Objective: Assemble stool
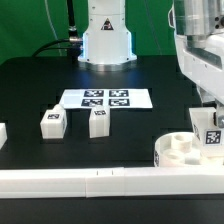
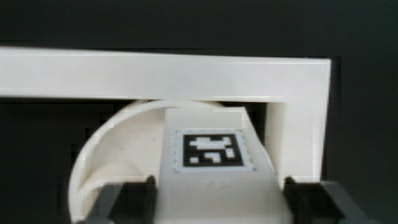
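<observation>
Gripper (image 2: 222,203): clamped narrow, fingers (image 2: 125,200) pressed on both sides of a tagged leg (image 2: 214,150).
Leg's pose: upright at the seat (image 1: 178,150); socketed or not, couldn't tell.
Seat's spot: four o'clock in the exterior view, against the border rail (image 1: 100,182).
Spare legs (image 1: 52,121): two, out at nine o'clock, near the marker board (image 1: 105,98).

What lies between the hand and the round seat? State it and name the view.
A tagged white leg, gripped by the hand, reaches down to the seat. The exterior view shows this; the wrist view shows the leg between the fingers.
</observation>
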Controlling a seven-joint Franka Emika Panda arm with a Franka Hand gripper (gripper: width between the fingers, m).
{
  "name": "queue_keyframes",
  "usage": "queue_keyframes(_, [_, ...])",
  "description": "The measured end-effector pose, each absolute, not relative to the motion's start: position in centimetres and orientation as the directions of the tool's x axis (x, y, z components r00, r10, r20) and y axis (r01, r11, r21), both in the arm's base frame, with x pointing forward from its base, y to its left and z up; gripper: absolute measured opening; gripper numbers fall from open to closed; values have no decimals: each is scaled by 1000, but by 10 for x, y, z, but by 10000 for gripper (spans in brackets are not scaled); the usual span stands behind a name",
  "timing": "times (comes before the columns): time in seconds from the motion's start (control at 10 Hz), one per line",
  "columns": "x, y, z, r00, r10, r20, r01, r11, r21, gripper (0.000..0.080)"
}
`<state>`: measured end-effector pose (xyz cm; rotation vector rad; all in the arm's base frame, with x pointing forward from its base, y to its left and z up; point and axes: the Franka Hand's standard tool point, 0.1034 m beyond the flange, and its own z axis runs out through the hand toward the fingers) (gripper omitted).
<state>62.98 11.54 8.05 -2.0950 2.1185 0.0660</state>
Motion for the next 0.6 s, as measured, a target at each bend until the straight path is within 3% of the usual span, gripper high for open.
queue_keyframes(0.2, [630,116,80,-9,-989,-150,-996,21,-81,337])
queue_keyframes(0.3, [630,116,80,-8,-989,-150,-997,20,-81,517])
queue_keyframes(0.4, [630,116,80,1,-989,-149,-997,11,-82,607])
queue_keyframes(0.6, [633,119,99,49,-985,-164,-993,-31,-114,641])
